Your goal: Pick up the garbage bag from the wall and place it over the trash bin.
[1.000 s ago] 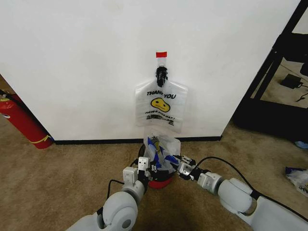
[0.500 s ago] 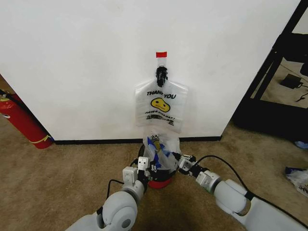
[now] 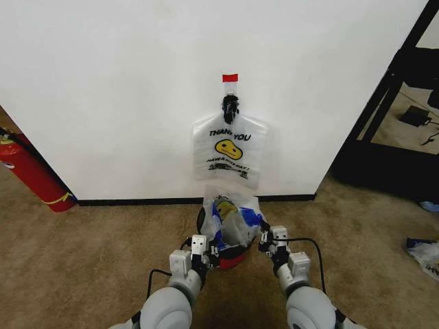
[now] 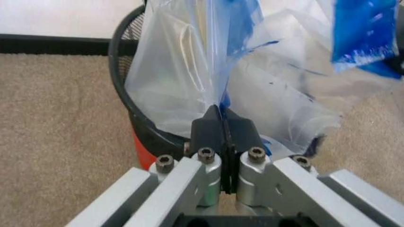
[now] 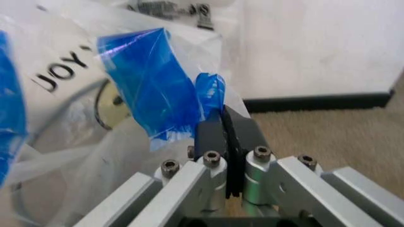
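Both grippers pinched the garbage bag [image 3: 232, 218] over the trash bin [image 3: 206, 219], lower centre of frame.
I saw L gripper [image 4: 220, 115] & R gripper [image 5: 224, 116] clamped tight on its rim, opposite sides, bag spread between them, below wall [image 3: 137, 89].

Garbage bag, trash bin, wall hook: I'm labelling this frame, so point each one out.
garbage bag [image 3: 232, 221]: head view, crumpled body above the bin.
trash bin [image 4: 142, 124]: left wrist view, black mesh wall.
hook [image 3: 230, 107]: head view, black body on the wall.
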Available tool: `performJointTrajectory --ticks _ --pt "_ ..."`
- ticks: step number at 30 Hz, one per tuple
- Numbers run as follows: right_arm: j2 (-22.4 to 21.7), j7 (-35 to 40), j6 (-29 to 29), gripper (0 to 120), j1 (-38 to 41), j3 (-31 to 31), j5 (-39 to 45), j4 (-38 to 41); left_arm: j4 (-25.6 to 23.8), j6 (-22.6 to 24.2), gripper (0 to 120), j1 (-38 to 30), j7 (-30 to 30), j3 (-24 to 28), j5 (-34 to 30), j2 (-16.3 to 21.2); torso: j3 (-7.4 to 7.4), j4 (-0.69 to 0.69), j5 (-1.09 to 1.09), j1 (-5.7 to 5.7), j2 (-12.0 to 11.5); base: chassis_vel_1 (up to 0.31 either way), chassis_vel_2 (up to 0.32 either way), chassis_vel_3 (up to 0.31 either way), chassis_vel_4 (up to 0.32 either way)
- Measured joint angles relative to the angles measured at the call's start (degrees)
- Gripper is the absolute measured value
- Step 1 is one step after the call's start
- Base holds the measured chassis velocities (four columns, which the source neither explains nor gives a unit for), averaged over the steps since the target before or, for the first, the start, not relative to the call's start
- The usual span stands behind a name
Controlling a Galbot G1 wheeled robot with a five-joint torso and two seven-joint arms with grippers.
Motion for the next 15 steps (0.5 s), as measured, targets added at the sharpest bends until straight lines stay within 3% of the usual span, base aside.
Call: performJointTrajectory --ticks 7,15 --pt "0.2 2.1 -2.4 0 -2.5 1.4 0.9 1.4 -2.2 0.7 0 3.1 -0.6 -0.6 1.0 0.6 0.0 0.0 0.01 0.0 0.0 0.0 0.0 0.0 0.0" --pt "1.7 4.6 -5.0 0 -1.8 1.6 2.2 -1.5 0.9 0.9 0 4.8 -0.2 0.7 2.1 -0.5 0.0 0.0 0.01 0.0 0.0 0.0 0.0 0.0 0.0"
